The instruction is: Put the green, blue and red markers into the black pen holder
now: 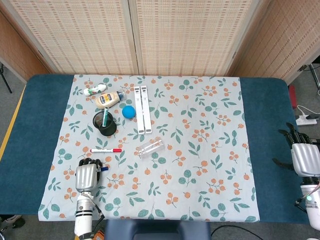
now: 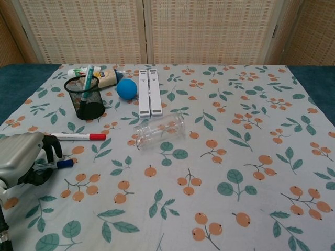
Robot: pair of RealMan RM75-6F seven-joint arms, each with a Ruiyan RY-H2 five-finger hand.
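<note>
The black mesh pen holder (image 1: 104, 126) (image 2: 85, 100) stands upright at the left of the cloth with the green marker (image 1: 105, 117) (image 2: 89, 76) leaning inside it. The red marker (image 1: 106, 150) (image 2: 78, 136) lies flat in front of the holder. Nearer the front edge the blue marker (image 1: 103, 169) (image 2: 56, 164) lies on the cloth. My left hand (image 1: 85, 176) (image 2: 21, 157) is curled over its white end, dark fingers above it and thumb below; a firm grip cannot be made out. My right hand (image 1: 304, 158) is held open above the bare blue table at the far right.
A clear plastic cup (image 1: 150, 148) (image 2: 158, 131) lies on its side mid-cloth. A blue ball (image 1: 129, 111) (image 2: 126, 88), a white folded stand (image 1: 142, 109) (image 2: 149, 98), a lotion bottle (image 1: 108, 99) and a small tube (image 1: 94, 90) sit behind and beside the holder.
</note>
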